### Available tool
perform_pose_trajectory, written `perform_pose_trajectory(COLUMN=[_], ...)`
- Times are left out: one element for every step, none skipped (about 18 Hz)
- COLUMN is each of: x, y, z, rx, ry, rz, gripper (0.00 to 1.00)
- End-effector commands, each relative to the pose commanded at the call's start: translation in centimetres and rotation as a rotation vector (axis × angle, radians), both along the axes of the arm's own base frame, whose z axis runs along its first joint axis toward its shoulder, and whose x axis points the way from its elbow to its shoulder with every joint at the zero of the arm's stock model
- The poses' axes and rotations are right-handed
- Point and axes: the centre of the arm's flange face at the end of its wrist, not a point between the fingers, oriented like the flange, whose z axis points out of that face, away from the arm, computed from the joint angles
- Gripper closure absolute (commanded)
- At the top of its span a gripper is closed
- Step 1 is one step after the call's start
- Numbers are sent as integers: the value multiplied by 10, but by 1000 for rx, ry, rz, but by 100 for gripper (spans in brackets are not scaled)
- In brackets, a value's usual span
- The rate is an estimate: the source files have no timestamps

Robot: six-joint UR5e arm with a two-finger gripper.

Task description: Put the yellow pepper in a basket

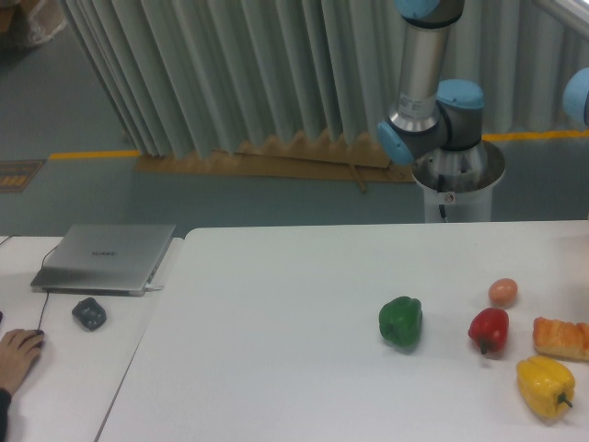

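The yellow pepper [545, 387] lies on the white table [276, 350] near its front right corner, its dark stem pointing right. Only the arm's base and lower links [433, 101] show, behind the table's far edge. The gripper is out of view. No basket shows in this frame.
A green pepper [400, 322], a red pepper [488, 329], an egg [502, 292] and an orange-brown food item [561, 338] lie close to the yellow pepper. On the left desk sit a closed laptop [106, 258], a dark mouse-like object [88, 314] and a person's hand [17, 354].
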Motion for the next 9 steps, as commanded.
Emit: perform_pose_trajectory(x=[0,0,0,2,3,4,4,5,5], y=[0,1,2,5,8,11,12,14,15], z=[0,1,2,1,-1,1,1,3,3], rx=[-1,-1,0,2,1,3,2,5,5], ry=[2,4,7,4,3,5,8,10,9], rz=[0,-6,-10,-17,-15,-20,-31,-32,-26], gripper=[0,0,0,0,0,0,0,0,0])
